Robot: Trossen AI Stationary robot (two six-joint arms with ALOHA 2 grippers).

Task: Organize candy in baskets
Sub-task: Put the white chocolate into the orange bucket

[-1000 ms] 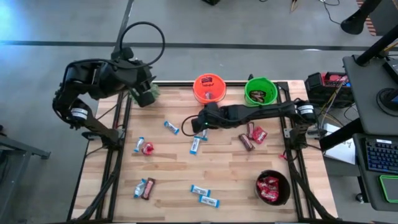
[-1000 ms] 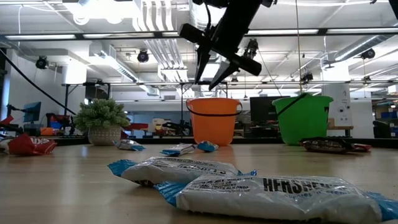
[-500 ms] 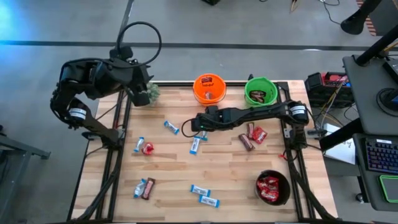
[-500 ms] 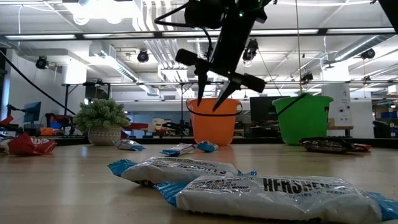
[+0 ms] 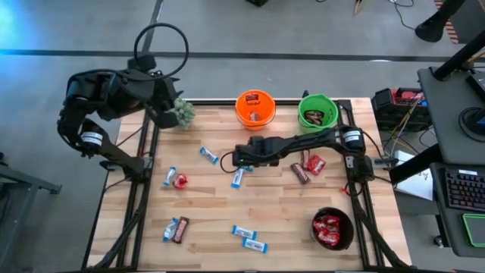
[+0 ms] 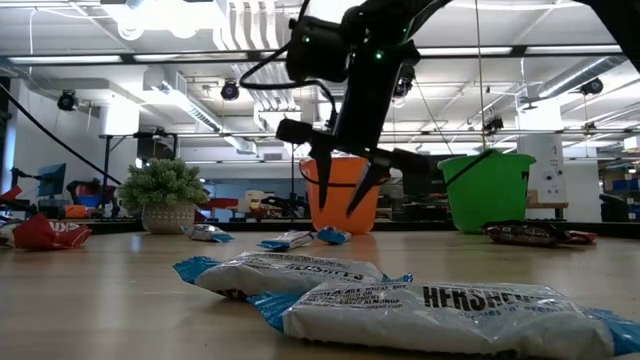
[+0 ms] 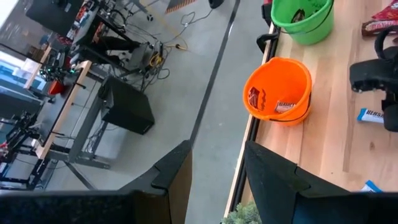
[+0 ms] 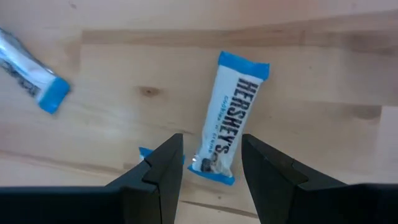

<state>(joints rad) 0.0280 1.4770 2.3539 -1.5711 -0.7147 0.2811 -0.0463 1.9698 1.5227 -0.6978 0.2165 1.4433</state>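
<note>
Alignment was sound: your right gripper (image 8: 210, 163) hung open-jawed above the blue-and-white bar (image 8: 230, 134) on the table (image 5: 273, 205) near the orange basket (image 5: 255, 108), so you needed a straight descent, closing across its width; left gripper (image 7: 217, 171) waited open.

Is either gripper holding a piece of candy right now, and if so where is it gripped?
Neither. The right gripper is open above a blue-and-white bar; the left gripper is open and empty.
</note>
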